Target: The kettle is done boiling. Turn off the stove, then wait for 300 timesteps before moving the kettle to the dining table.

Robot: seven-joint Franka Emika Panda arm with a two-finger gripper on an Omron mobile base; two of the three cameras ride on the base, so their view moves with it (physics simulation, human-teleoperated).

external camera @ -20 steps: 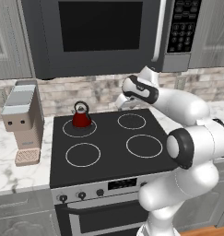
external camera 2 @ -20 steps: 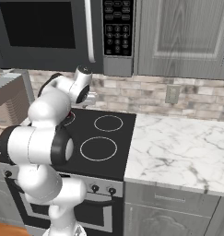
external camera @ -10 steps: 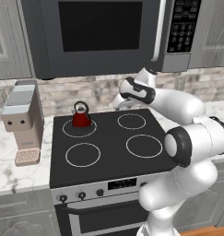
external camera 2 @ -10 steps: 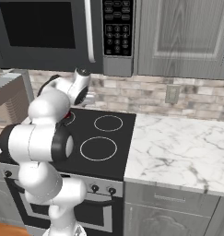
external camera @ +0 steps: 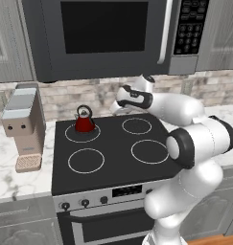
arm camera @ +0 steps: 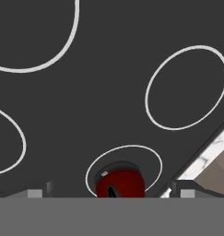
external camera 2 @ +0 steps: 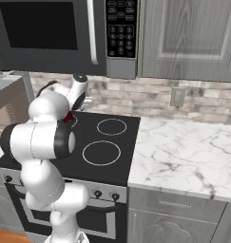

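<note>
The small red kettle (external camera: 83, 120) stands on the back left burner of the black glass-top stove (external camera: 113, 158). My gripper (external camera: 116, 106) hovers over the back of the stove, to the right of the kettle and above it, apart from it. In the hand view the two fingertips (arm camera: 37, 191) stand wide apart and open, with the kettle (arm camera: 120, 183) below between them at the bottom edge. From the right base view a sliver of the kettle (external camera 2: 68, 116) shows behind my arm, with the gripper (external camera 2: 87, 100) beside it. The dining table is out of view.
A beige coffee machine (external camera: 23, 124) stands on the counter left of the stove. A dark microwave (external camera: 103, 33) hangs low over the burners. Small knobs (external camera: 84, 203) line the silver front panel. White marble counter (external camera 2: 183, 152) runs to the right.
The arm has shifted a little and the hand has swung slightly left toward the kettle. The kettle has not moved and the gripper stays open.
</note>
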